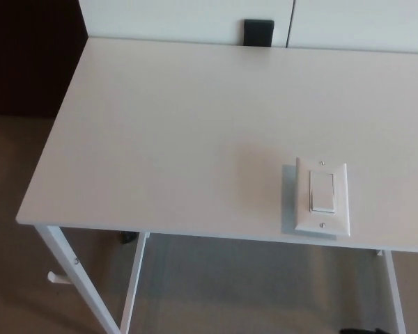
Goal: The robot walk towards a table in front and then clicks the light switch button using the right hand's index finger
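The wide white rectangular desk is filling the view, carrying the white plastic rocker light switch plate flat beside its near edge toward the right corner, presumably within right-arm reach, while only a black fingertip of the right hand is showing.

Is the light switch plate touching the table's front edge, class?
Apart. The head view shows a thin strip of bare table between the light switch plate and the front edge.

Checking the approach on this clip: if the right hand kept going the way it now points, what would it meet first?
That cannot be judged: only a fingertip of the right hand is in view. Only the light switch lies near the front edge of the white table.
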### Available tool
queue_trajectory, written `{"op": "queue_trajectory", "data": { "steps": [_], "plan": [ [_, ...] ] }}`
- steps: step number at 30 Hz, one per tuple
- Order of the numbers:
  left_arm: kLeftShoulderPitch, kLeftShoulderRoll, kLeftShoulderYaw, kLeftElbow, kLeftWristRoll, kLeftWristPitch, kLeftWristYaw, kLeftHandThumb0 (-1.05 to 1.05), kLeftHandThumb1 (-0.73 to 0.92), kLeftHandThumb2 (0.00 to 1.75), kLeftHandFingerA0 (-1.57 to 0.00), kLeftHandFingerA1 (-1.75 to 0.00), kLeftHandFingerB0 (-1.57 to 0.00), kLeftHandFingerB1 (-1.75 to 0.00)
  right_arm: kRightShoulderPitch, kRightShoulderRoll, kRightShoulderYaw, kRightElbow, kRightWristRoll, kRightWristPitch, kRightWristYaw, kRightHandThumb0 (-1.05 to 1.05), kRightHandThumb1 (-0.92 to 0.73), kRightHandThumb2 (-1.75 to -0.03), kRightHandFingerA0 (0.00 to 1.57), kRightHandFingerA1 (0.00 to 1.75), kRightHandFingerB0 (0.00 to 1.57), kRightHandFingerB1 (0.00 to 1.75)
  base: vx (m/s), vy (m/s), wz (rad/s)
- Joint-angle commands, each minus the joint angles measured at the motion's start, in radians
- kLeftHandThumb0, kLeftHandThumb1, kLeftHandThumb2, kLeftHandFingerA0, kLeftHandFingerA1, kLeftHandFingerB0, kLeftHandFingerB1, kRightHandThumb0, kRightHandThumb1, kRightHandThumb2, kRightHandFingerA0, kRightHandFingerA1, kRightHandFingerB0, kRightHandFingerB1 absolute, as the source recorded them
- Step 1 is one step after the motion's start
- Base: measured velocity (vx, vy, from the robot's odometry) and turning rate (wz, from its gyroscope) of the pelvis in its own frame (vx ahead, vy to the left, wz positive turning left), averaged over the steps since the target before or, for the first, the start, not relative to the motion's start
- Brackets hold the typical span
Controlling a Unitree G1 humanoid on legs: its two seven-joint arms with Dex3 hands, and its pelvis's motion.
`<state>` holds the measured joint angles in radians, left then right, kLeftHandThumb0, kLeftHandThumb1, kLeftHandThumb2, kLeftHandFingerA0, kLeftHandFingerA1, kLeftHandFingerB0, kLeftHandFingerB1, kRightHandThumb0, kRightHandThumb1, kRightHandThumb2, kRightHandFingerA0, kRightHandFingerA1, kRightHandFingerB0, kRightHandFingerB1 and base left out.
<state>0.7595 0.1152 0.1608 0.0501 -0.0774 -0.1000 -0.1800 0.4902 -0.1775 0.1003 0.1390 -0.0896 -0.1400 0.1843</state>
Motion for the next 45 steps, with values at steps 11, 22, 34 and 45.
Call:
{"op": "queue_trajectory", "data": {
  "steps": [11, 22, 34, 45],
  "plan": [
    [-0.005, 0.013, 0.033, -0.027, -0.019, 0.038, 0.008, -0.09, 0.62, 0.58, -0.41, -0.38, -0.31, -0.34, 0.207, -0.066, 0.059, -0.533, 0.138, -0.004, 0.142, -0.32, -0.50, -0.67, 0.49, 0.55, 0.38, 0.48, 0.00, 0.000, 0.00],
    [-0.024, 0.016, 0.073, -0.030, -0.036, 0.034, 0.003, -0.09, 0.63, 0.58, -0.41, -0.39, -0.31, -0.34, 0.245, -0.054, -0.044, -0.958, 0.203, -0.025, 0.088, -0.26, -0.55, -0.57, 0.53, 0.46, 0.48, 0.43, 0.00, 0.000, 0.00],
    [-0.011, 0.012, 0.092, -0.034, -0.045, 0.046, -0.010, -0.15, 0.61, 0.59, -0.42, -0.38, -0.32, -0.34, -0.079, -0.034, -0.189, -0.882, -0.353, -0.113, -0.085, -0.65, -0.47, -0.78, 0.17, 0.46, 0.31, 0.44, 0.00, 0.000, 0.00],
    [-0.011, 0.016, 0.091, -0.036, -0.034, 0.036, -0.009, -0.09, 0.62, 0.58, -0.40, -0.39, -0.31, -0.34, -0.271, -0.117, -0.091, -0.616, -0.643, 0.015, -0.146, -0.65, -0.43, -0.77, 0.03, 0.33, 0.19, 0.42, 0.00, 0.000, 0.00]
  ]
}}
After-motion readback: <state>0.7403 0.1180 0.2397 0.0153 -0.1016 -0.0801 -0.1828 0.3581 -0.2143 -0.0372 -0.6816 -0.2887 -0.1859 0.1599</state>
